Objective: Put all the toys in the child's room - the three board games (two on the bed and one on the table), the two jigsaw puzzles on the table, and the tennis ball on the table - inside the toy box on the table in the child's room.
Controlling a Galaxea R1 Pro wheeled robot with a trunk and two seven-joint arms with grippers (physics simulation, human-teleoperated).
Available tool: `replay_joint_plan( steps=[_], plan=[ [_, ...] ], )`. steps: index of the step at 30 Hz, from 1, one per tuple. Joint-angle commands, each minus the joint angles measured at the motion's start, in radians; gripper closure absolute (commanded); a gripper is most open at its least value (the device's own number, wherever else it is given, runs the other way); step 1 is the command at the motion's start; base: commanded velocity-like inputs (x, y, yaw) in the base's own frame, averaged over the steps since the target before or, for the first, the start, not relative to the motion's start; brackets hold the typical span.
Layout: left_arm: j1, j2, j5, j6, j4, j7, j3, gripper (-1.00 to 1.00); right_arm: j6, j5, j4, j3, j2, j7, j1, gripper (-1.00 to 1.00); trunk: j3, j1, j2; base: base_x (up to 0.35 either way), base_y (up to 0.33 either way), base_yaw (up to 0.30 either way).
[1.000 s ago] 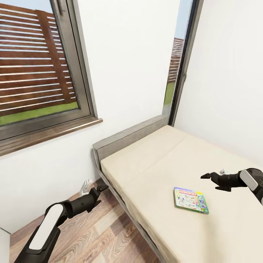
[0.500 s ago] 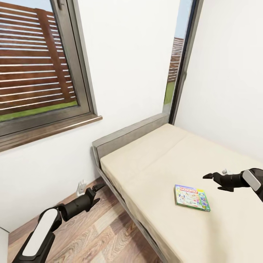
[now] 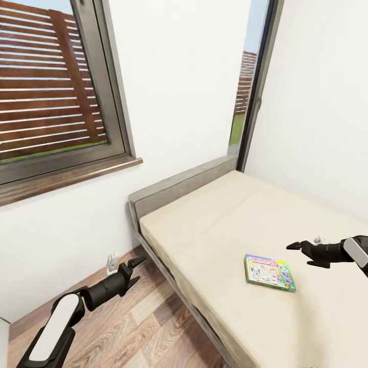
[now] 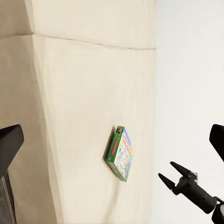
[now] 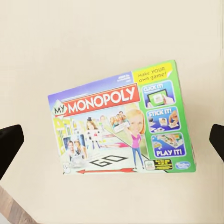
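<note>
One board game [image 3: 270, 272], a green-edged Monopoly box, lies flat on the beige mattress of the bed [image 3: 220, 225]. My right gripper [image 3: 301, 249] hovers open just above the mattress, a little to the right of the box. In the right wrist view the board game [image 5: 121, 121] sits between the two spread fingertips [image 5: 9, 144]. My left gripper [image 3: 134, 270] is open over the wood floor beside the bed, holding nothing. Its wrist view looks across the mattress at the board game [image 4: 121, 153] and the right gripper [image 4: 175, 175].
A grey headboard [image 3: 179, 189] closes the bed's far end against the white wall. A large window [image 3: 51, 102] is at the left and a narrow one [image 3: 250, 87] in the corner. Wood floor [image 3: 143, 327] runs along the bed's left side.
The whole view has shifted slightly. My left arm has sunk a little lower over the floor. The right gripper stays open beside the box, which has not moved.
</note>
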State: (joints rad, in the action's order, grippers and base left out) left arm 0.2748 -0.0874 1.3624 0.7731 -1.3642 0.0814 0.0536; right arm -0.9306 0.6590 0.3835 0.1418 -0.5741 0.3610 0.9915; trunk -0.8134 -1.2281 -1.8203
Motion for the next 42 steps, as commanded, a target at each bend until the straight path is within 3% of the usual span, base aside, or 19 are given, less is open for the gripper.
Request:
replay_joint_plan(
  steps=[1, 42],
  plan=[
    [0.000, 0.000, 0.011, 0.005, -0.001, 0.008, 0.001, -1.00, -0.001, -0.008, 0.000, 0.004, -0.002, 0.011, 0.001, -1.00, -0.004, -0.004, -0.008, 0.000, 0.000, -0.081],
    [0.001, 0.003, 0.000, 0.003, 0.002, 0.013, -0.001, -1.00, 0.000, -0.005, 0.002, 0.005, 0.003, 0.019, 0.000, -1.00, -0.133, -0.161, -0.295, 0.000, 0.000, -0.023]
  ],
)
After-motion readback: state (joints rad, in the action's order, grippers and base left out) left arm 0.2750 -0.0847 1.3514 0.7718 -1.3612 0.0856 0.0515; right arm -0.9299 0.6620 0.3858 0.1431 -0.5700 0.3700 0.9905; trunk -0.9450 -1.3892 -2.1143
